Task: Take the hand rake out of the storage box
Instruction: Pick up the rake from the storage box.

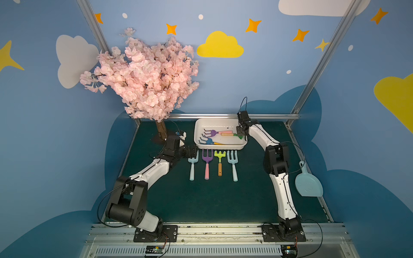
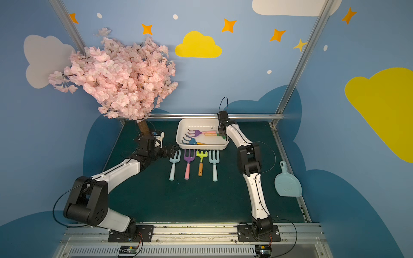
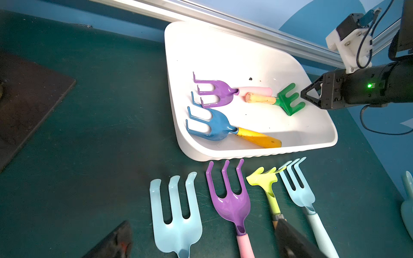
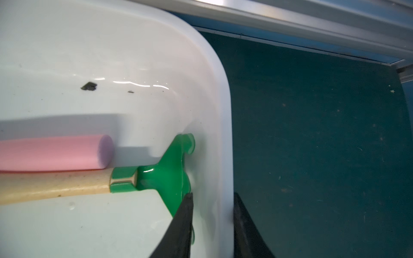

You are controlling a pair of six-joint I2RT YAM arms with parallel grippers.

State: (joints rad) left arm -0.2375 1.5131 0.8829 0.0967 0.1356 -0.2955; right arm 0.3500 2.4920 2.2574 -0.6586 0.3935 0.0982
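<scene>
Green rake (image 3: 290, 100), the one being reached for, lies in the storage box (image 1: 220, 147) at twelve o'clock on the table. Its head rests against the three o'clock wall, beside a purple rake (image 3: 214, 92) and a blue rake (image 3: 214, 126). The right gripper (image 4: 212, 201) straddles that wall, one finger inside on the head and one outside; whether it pinches yet I cannot tell. The left gripper (image 1: 193, 154), at the box's eight o'clock, gapes empty. The grab is in hand. Next, I judge, both fingers must get inside before lifting.
</scene>
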